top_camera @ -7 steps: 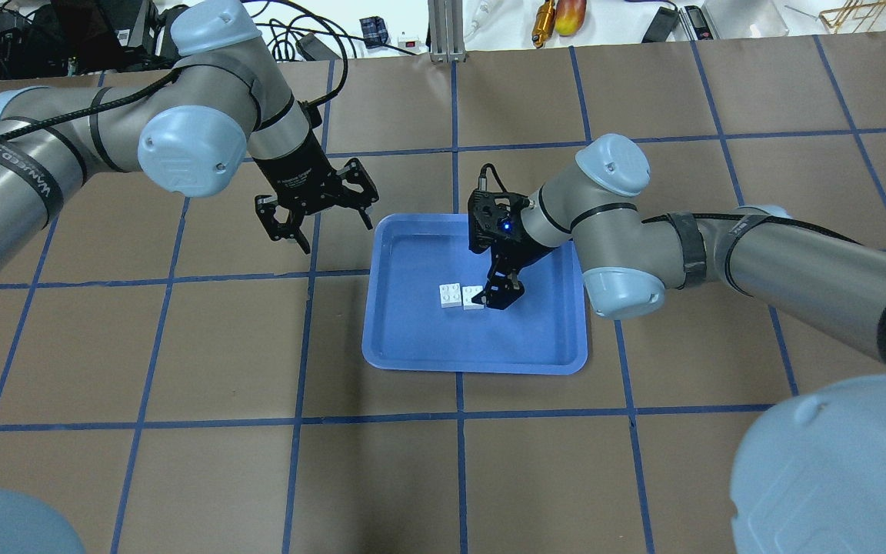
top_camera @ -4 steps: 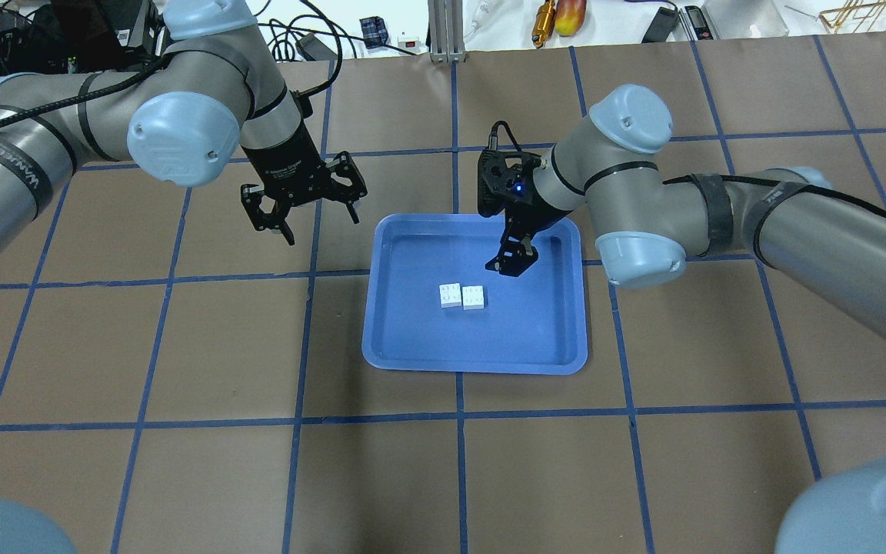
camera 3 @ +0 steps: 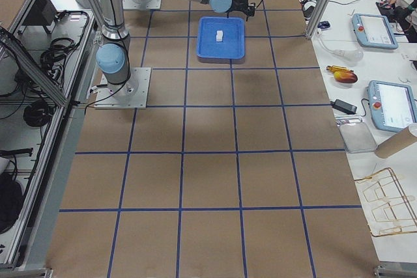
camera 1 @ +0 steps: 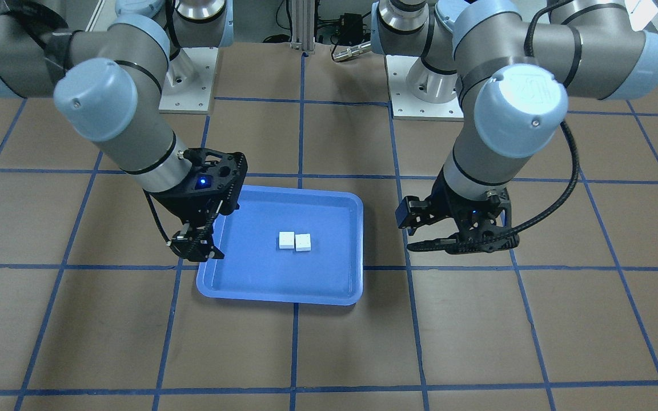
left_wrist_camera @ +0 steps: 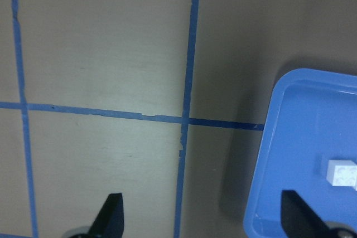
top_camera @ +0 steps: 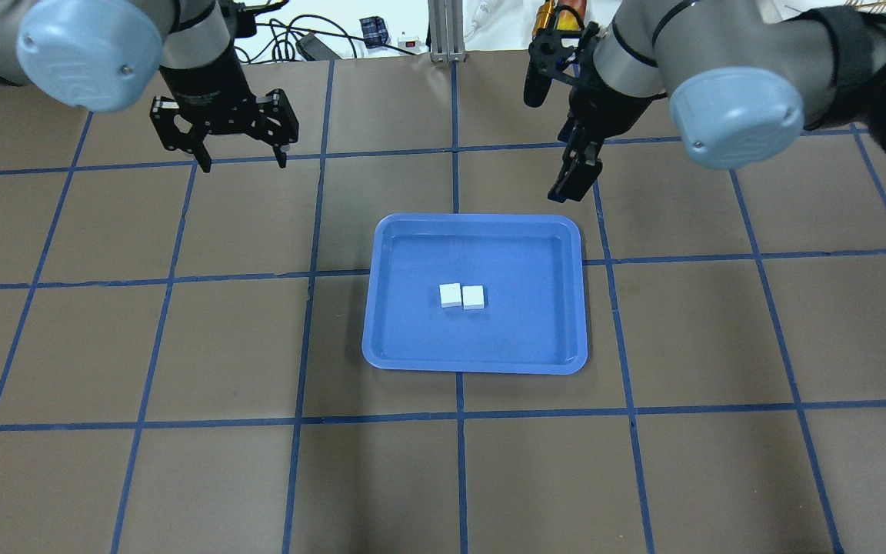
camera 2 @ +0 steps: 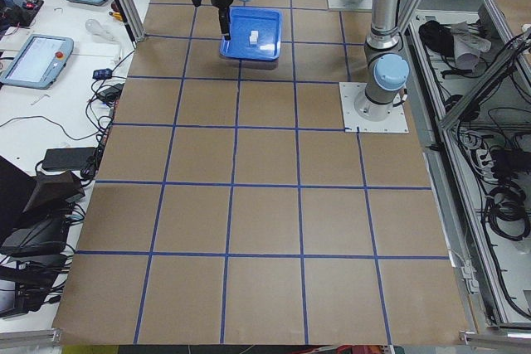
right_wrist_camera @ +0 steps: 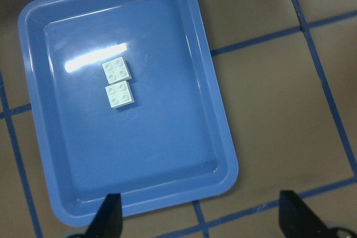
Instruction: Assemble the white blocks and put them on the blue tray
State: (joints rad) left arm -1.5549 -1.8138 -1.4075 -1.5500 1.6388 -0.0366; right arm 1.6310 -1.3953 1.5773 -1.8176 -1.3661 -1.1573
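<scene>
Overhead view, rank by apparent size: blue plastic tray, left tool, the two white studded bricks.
1. Blue rectangular plastic tray, clearly largest.
2. Left arm's black two-finger tool, hanging above the table, nearer the camera, so somewhat inflated.
3. Small white square plastic bricks, view-left one and view-right one: alike, tied.

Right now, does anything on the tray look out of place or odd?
Yes. The two white blocks lie side by side, studs up, on the blue tray, with a narrow gap and slightly out of line, not joined. The left claw and right claw are open, clear of the blocks.
</scene>
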